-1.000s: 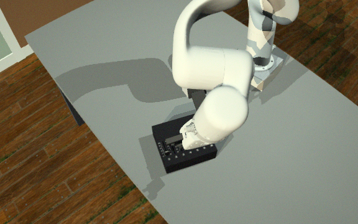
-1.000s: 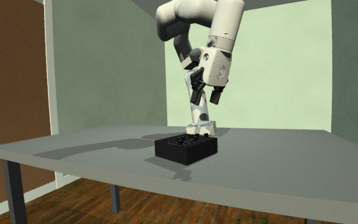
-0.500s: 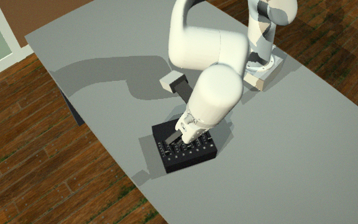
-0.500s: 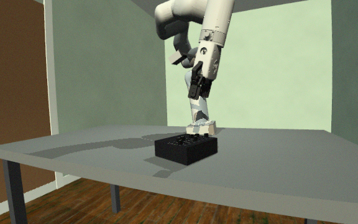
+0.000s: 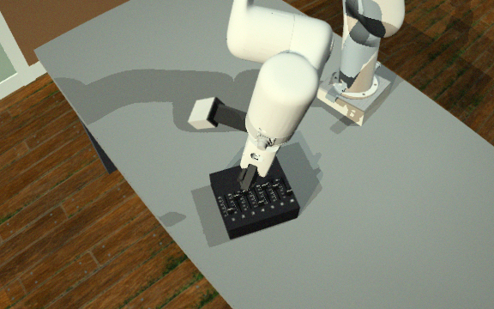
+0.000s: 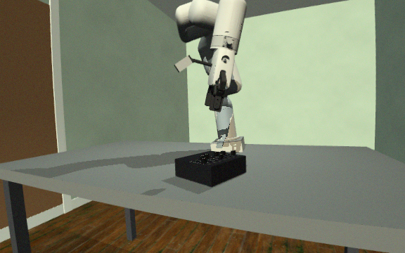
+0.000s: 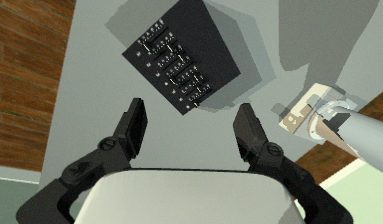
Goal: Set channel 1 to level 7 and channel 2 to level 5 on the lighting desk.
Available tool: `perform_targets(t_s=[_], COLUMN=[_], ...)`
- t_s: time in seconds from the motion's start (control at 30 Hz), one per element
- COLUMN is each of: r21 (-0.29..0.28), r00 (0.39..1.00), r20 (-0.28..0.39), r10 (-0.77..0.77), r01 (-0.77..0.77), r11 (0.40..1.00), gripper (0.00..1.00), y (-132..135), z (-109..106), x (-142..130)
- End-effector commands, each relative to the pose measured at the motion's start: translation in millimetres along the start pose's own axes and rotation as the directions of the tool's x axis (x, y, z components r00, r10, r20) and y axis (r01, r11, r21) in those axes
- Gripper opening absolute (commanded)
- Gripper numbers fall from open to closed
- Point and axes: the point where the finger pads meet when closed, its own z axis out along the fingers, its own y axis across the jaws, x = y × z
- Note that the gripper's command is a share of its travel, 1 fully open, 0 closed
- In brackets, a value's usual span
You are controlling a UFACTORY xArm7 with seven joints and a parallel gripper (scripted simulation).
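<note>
The black lighting desk (image 5: 253, 202) sits flat on the gray table (image 5: 401, 193), at about 7 o'clock from the arm's base (image 5: 358, 112). The gripper (image 6: 216, 95) hangs high above it, wide open and holding nothing. Coming down crooked could bump the wrong fader. There are no containers here.

The lighting desk (image 5: 253, 215) under the gripper (image 7: 191, 127) is black with tiny white marks by its faders. The gripper has black fingers and a cream body. The arm (image 5: 283, 92) above it is cream too. The table (image 5: 401, 193) below is plain grey. Behind the gripper, the arm's base (image 5: 373, 109) is tan and grey. The floor (image 5: 37, 206) is brown wood with streaks. The wall (image 6: 294, 88) is pale green.
</note>
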Motion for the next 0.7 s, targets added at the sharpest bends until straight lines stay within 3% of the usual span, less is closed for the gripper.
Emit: perform_targets(t_s=[0.0,0.23,0.53,0.6,0.63,0.67], r21=[0.073,0.112,0.188,0.188,0.226,0.239], r00=[0.974,0.863,0.638,0.638,0.554,0.530], r20=[0.025,0.008,-0.022,-0.022,-0.036,-0.041], r10=[-0.226,-0.505,-0.770,-0.770,-0.832,-0.847], r01=[0.224,0.501,0.759,0.759,0.815,0.828], r11=[0.972,0.858,0.623,0.623,0.533,0.507], gripper=[1.00,1.00,1.00,1.00,1.00,1.00], y=[10,17,19,19,19,19], z=[7,17,19,19,19,19], x=[4,3,2,2,2,2])
